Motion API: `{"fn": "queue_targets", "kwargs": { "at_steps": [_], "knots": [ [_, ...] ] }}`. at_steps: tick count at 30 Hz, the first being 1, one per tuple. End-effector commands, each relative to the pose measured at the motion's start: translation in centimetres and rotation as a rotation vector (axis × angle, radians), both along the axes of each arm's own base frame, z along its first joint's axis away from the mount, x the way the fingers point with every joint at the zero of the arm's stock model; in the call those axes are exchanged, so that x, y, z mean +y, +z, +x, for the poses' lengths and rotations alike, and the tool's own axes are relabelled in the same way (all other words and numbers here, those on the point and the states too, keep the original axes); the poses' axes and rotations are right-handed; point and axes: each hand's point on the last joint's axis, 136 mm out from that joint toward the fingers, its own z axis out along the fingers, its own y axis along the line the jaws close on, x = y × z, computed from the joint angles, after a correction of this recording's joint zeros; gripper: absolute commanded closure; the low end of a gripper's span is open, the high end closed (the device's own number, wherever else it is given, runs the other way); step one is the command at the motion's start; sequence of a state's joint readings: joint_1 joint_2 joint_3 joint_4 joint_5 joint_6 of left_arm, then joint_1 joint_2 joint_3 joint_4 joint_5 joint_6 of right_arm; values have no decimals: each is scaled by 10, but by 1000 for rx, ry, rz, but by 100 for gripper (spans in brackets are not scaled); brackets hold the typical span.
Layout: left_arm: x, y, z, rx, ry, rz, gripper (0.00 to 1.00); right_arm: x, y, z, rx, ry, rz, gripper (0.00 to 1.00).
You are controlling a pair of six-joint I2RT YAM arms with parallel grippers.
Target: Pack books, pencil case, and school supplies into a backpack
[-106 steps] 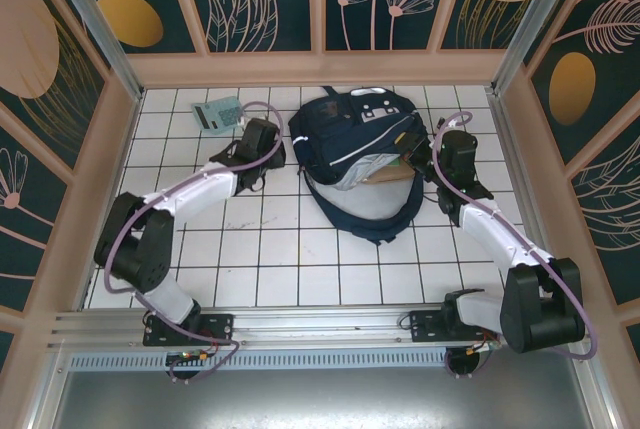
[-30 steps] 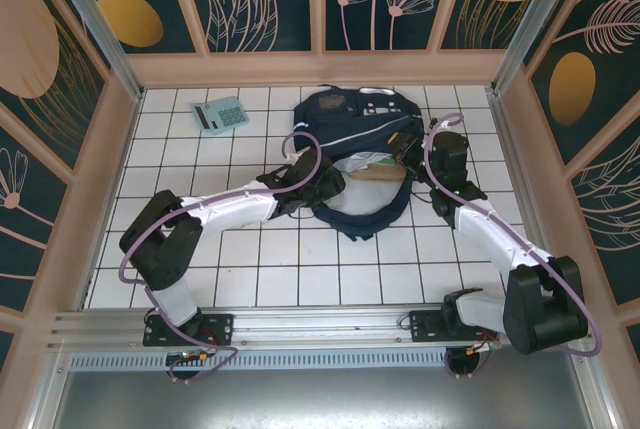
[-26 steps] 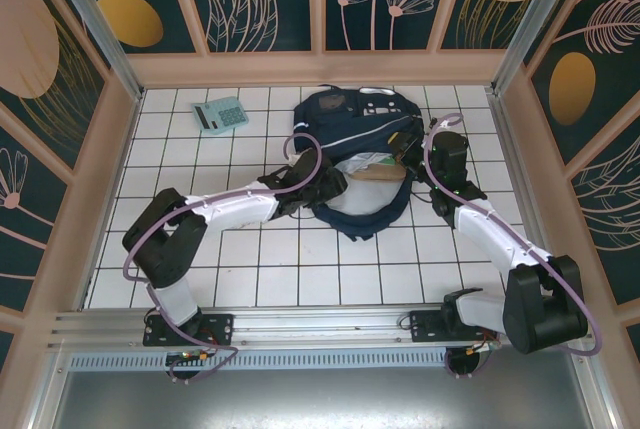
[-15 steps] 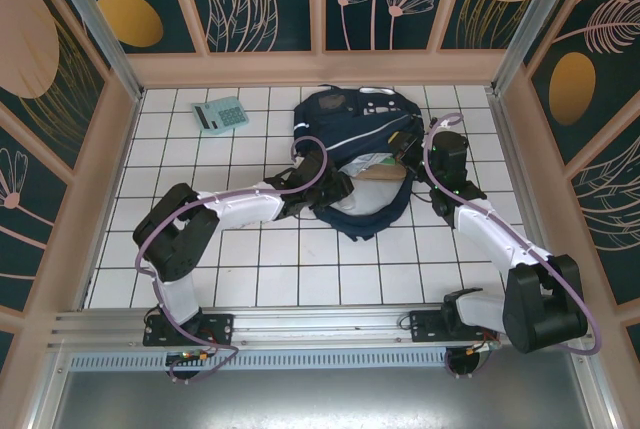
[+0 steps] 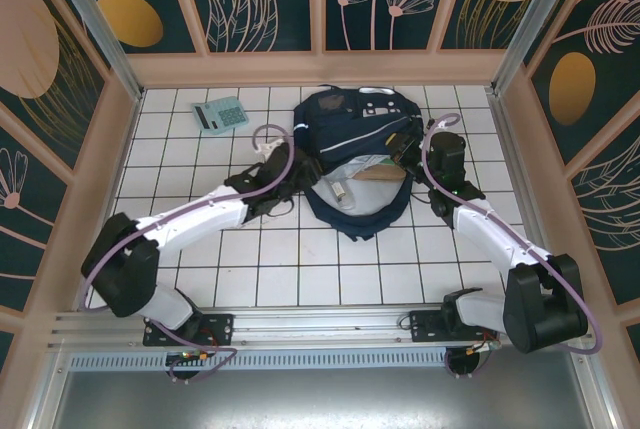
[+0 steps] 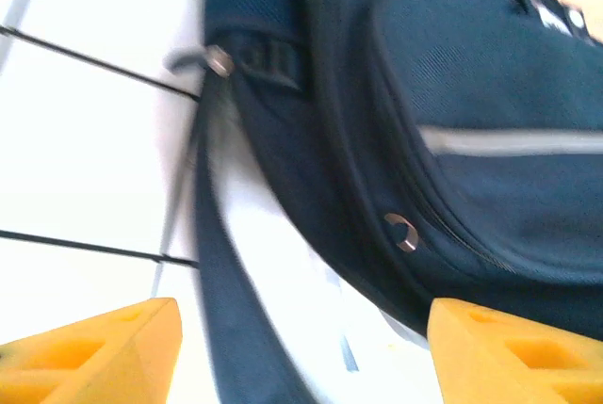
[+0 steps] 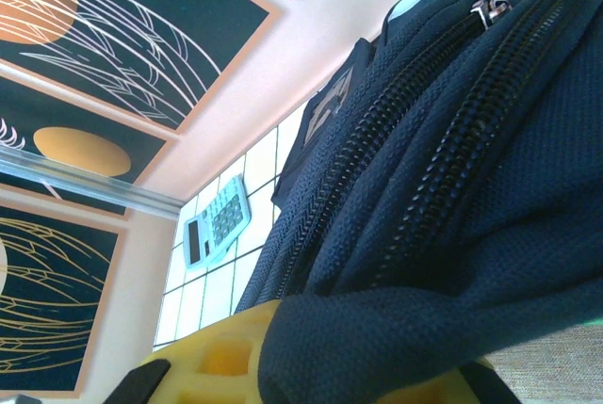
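Observation:
The navy backpack (image 5: 360,129) lies at the back middle of the tiled table, its mouth facing the arms. My right gripper (image 5: 410,151) is shut on the right rim of the mouth and holds it up; in the right wrist view, navy fabric (image 7: 443,234) is clamped against my yellow finger (image 7: 212,362). In the whitish lining lie a small whitish packet (image 5: 339,190) and a tan flat thing (image 5: 378,175). My left gripper (image 5: 287,175) stands open just left of the mouth, with nothing between its fingers (image 6: 104,347). The teal calculator (image 5: 220,114) lies at the back left.
A low peach wall (image 5: 320,69) runs close behind the backpack, with side walls left and right. White tiles (image 5: 300,259) stretch between the backpack and the arm bases. The calculator (image 7: 217,225) sits near the back left corner.
My left gripper has drawn back leftward out of the backpack's mouth and stands wider. The small whitish packet now lies in the opening. The right gripper has kept its hold.

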State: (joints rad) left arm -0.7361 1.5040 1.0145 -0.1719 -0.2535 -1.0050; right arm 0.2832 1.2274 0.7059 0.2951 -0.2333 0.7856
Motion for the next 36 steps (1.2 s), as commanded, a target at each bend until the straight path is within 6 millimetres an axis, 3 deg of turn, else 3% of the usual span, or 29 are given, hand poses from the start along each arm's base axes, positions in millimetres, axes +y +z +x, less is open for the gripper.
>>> {"fn": "queue_targets", "kwargs": {
  "at_steps": [1,3,9,13,18,21,28,36],
  "knots": [
    [49,0,9,-29,69,131,31,21,27,-5,-97,101,17,100],
    [71,6,20,-46,107,162,29,22,28,-6,-100,104,17,100],
    [135,12,66,-70,199,204,34,22,30,-7,-106,102,13,100],
    [178,2,100,-51,267,185,36,22,30,-8,-105,104,14,100],
    [216,-25,130,-27,321,151,38,24,31,-8,-108,109,16,100],
    [232,-42,145,-9,329,130,41,23,31,-8,-108,106,12,100],
    [269,-56,171,-32,355,62,49,26,25,-6,-98,112,6,100],
    [274,-74,197,-78,290,-54,53,27,21,-2,-86,112,-4,100]
  ]
}}
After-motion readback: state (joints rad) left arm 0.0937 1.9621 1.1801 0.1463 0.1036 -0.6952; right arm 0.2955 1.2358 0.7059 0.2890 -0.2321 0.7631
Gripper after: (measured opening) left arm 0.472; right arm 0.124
